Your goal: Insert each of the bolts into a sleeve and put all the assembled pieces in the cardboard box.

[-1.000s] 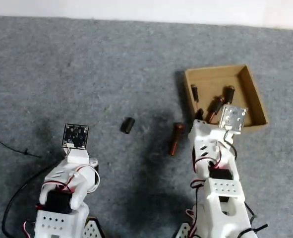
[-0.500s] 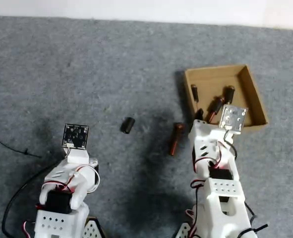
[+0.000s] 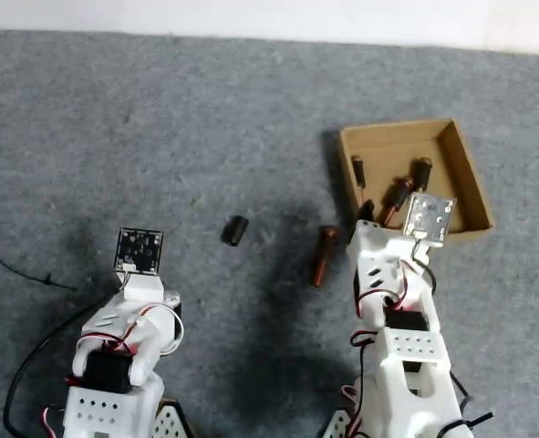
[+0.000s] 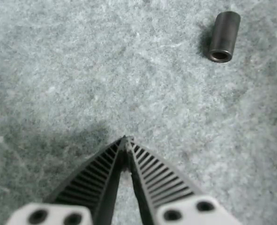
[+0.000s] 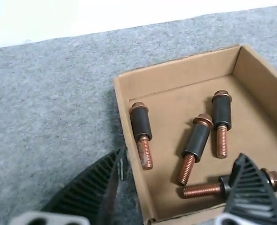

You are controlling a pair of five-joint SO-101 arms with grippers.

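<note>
1. Cardboard box [image 3: 399, 135] holds four assembled pieces [image 5: 194, 149].
2. Right gripper [image 5: 181, 155] hangs over the box's near edge, jaws wide apart and empty; left gripper [image 4: 126, 143] has its jaws pressed together, also empty.
3. One bolt [image 3: 323, 255] lies on the carpet [image 3: 114, 119] beside the box; I think it is best gripped near its head, so the thread end is free.
4. One sleeve [image 3: 235, 230] lies near it; hold it by the side, bore unobstructed.

White shells, left arm [image 3: 128, 351] and right arm [image 3: 406, 356]; red, black, white leads. Left end effector [image 4: 127, 140] black, ridged; screw holes, apparently, at base.
</note>
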